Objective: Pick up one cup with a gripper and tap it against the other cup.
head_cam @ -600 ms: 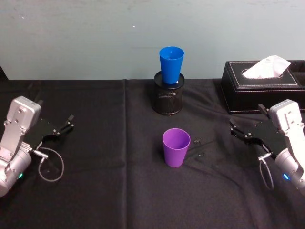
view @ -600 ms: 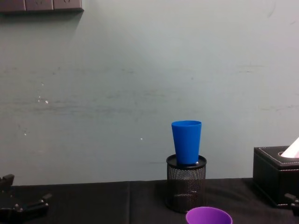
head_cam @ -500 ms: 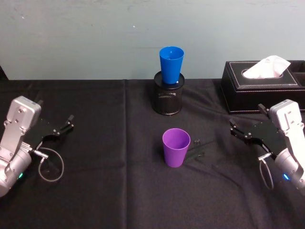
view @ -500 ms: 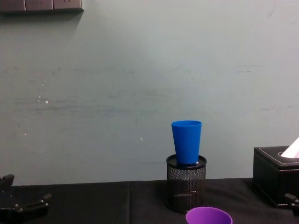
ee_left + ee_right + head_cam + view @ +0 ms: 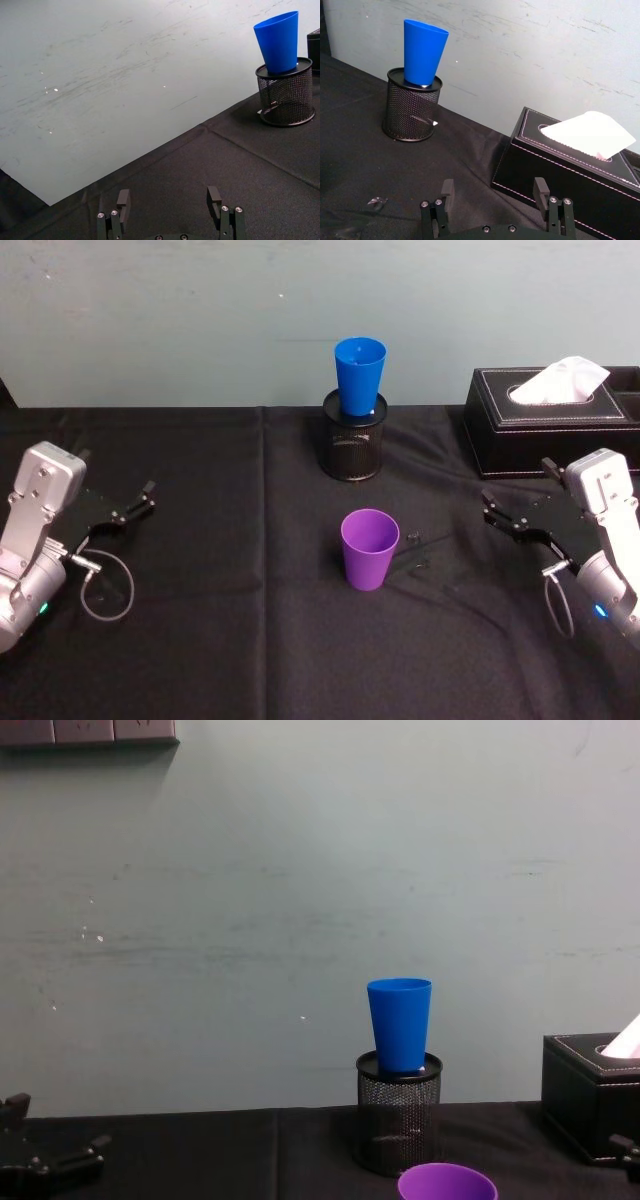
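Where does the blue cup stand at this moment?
In the head view the blue cup stands upright on top of the black mesh pen holder, behind the purple cup and to the left of the tissue box.

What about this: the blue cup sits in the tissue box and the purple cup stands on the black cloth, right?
Not quite. The head view shows the blue cup sits on top of the black mesh pen holder, not the tissue box. The purple cup does stand on the black cloth.
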Tool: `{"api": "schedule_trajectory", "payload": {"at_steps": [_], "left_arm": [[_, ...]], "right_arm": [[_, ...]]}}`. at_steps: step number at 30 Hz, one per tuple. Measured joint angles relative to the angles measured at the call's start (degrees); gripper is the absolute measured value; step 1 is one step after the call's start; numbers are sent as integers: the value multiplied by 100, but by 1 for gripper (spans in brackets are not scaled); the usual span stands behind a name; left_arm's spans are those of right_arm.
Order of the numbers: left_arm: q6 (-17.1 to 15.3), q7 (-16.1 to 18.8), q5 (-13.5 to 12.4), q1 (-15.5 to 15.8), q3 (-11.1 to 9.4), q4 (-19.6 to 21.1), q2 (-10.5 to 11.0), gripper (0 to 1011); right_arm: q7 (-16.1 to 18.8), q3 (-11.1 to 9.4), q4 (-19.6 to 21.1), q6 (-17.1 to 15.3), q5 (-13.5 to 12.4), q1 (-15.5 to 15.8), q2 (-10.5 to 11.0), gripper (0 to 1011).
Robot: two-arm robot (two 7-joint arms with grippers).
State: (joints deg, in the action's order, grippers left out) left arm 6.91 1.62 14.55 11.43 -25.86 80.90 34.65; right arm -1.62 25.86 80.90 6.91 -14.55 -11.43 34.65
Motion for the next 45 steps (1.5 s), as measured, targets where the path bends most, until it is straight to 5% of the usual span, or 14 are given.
{"api": "schedule_trajectory", "payload": {"at_steps": [10,17,23,28,39,45], "left_arm": [[0,0,0,0,0,0,0,1000],[0,0,0,0,0,0,0,1000],[0,0,0,0,0,0,0,1000],[0,0,0,0,0,0,0,1000],[0,0,0,0,0,0,0,1000],[0,0,0,0,0,0,0,1000]], "right_arm": [[21,-36,0,27,-14,14,-1,1003],[494,-282,168,307,-391,289,84,1003],[1756,-259,362,837,-993,792,384,1003],[2339,-115,364,1070,-1082,991,442,1003],[2868,133,192,1223,-975,812,54,1003],[2946,177,-16,1045,-920,519,-296,1003]]}}
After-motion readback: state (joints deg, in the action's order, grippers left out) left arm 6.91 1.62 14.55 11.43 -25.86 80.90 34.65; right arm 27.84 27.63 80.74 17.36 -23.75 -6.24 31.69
